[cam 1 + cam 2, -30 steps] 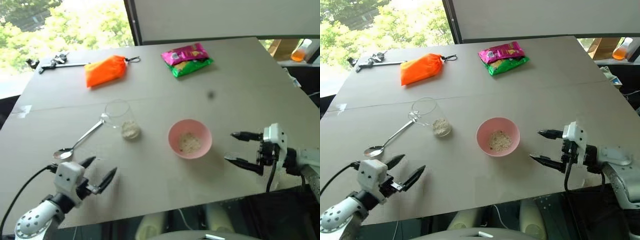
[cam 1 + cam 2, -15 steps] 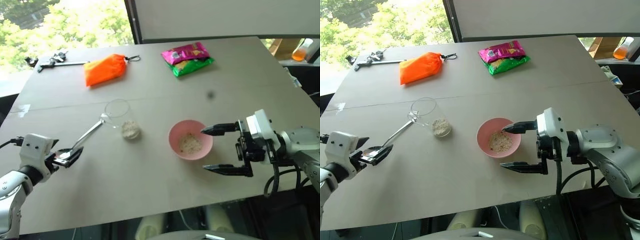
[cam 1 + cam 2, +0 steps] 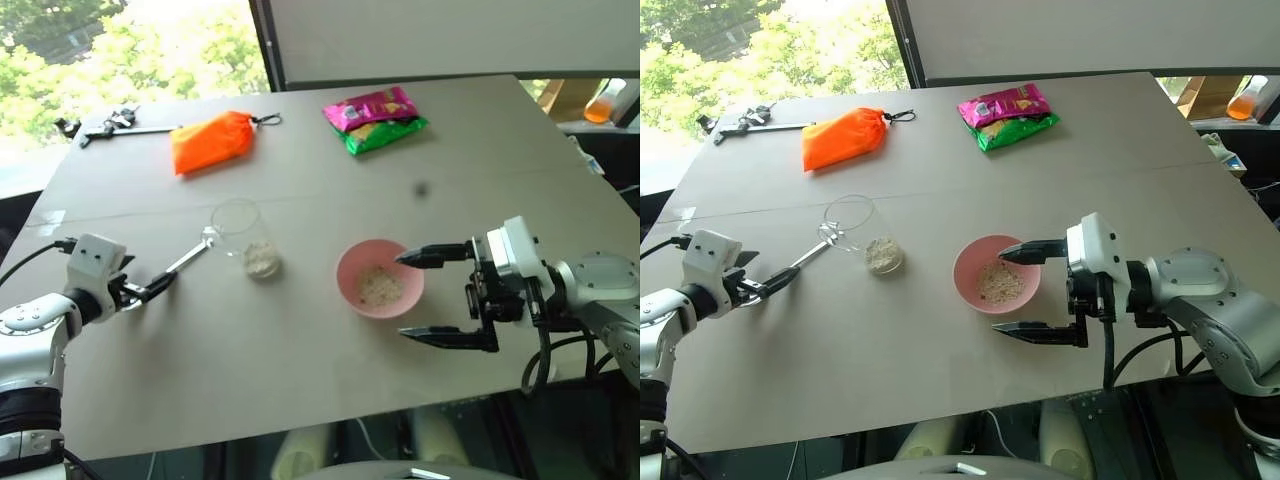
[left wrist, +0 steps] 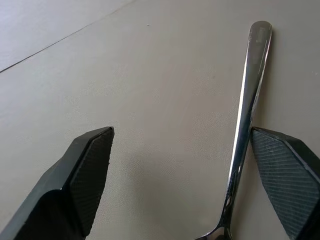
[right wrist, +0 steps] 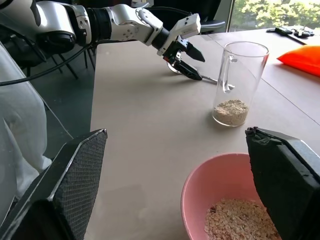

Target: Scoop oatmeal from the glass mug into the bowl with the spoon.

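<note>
I have the left gripper (image 4: 180, 190) spread around the spoon (image 4: 246, 117), which lies flat on the table (image 3: 300, 340) beside the glass mug (image 3: 243, 238). 1 finger (image 4: 280, 175) touches the handle; closing could skid it away. The right gripper (image 3: 435, 295) is open beside the bowl (image 3: 380, 278).

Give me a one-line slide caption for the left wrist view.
Open left gripper straddling the spoon lying on the table, handle beside one finger.

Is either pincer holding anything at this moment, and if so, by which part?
Nothing is held. The left pincer stands open astride the spoon, which lies flat on the table, near the neck of its handle. The right pincer is open beside the bowl.
</note>
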